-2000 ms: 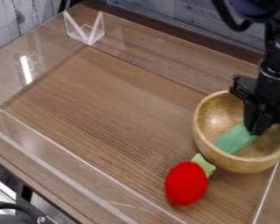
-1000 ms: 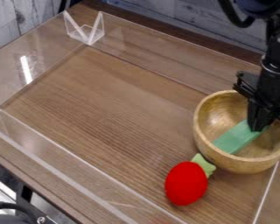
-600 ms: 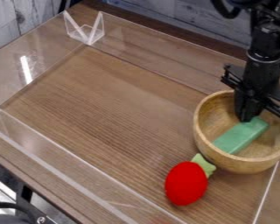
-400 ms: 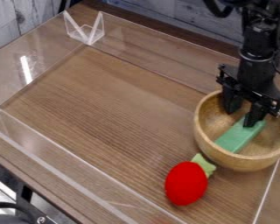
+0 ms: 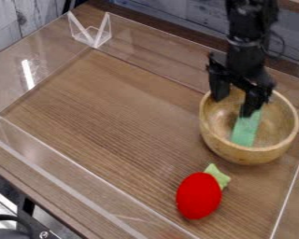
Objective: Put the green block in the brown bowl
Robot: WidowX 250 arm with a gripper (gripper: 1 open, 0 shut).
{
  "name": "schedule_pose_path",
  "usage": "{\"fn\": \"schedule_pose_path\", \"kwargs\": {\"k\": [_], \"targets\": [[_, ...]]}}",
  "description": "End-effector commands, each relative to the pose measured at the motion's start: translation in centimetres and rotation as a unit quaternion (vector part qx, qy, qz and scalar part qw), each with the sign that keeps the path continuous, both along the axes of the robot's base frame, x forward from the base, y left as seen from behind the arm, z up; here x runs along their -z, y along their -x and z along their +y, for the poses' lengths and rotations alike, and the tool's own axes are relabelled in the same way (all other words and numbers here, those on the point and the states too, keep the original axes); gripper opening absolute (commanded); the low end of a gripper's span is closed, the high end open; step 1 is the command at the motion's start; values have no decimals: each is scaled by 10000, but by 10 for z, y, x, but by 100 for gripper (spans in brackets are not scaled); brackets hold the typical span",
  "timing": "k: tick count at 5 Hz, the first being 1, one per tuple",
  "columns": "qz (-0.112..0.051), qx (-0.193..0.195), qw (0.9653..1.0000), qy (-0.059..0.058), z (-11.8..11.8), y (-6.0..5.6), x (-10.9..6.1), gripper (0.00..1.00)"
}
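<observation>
The flat, elongated light-green block (image 5: 247, 129) lies inside the round light-brown wooden bowl (image 5: 223, 140), near its middle. The black robot gripper (image 5: 227, 101), its fingers spread and released from the block, reaches over the bowl's far left part. A red strawberry-shaped toy with a green leafy top (image 5: 200, 195) lies near the bowl, outside it.

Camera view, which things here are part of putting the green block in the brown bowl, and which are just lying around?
For the job:
- green block, inside the bowl
- brown bowl
- gripper, at the bowl

Just lying about:
- red strawberry-shaped toy
- clear pronged object
</observation>
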State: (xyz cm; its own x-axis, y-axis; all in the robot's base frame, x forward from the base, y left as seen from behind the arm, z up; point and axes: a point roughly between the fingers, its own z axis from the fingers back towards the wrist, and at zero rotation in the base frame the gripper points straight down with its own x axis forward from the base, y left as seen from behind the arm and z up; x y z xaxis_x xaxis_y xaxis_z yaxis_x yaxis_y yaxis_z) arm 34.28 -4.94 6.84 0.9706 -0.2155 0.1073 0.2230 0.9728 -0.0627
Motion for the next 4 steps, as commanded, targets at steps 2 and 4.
{"fn": "schedule_pose_path", "kwargs": {"k": [2, 4], "targets": [[-315, -134, 9994, 24, 6, -5, -17, 0], [-235, -44, 9997, 33, -13, -5, -9, 100]]}}
